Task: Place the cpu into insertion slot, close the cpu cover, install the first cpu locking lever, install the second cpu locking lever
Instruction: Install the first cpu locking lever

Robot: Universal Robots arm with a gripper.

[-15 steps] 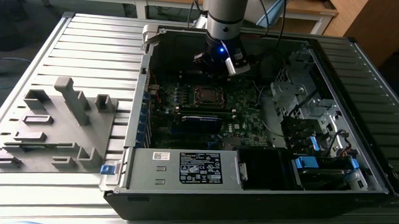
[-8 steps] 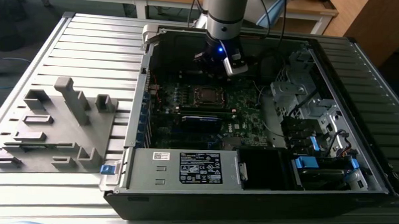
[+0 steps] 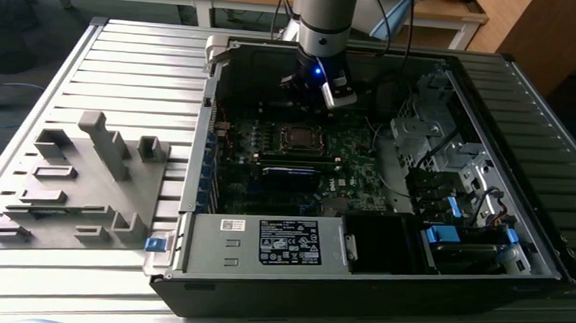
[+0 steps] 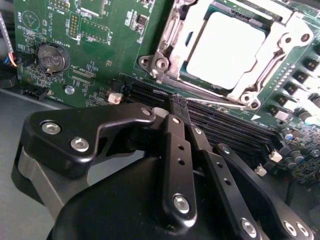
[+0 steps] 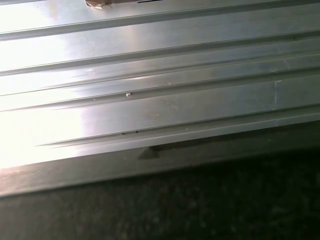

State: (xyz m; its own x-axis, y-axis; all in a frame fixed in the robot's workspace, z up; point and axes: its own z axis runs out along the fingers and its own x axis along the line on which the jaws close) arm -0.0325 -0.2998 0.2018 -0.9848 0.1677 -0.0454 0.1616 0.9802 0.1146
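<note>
Second wrist view: the gripper (image 4: 178, 107), fingers pressed together and empty, hangs beside a corner of the cpu cover (image 4: 172, 37), closed over the cpu (image 4: 227, 50).

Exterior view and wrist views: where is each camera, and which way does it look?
Exterior view: off the arm, looking down into the open black computer case on the ribbed metal table; the grey robot arm reaches in.
Second wrist view: on the arm, looking past the black gripper at the green motherboard and square silver-grey cpu.
First wrist view: on the arm, facing grooved silver metal.
Shared: exterior and second wrist views both show the motherboard and cpu.
</note>
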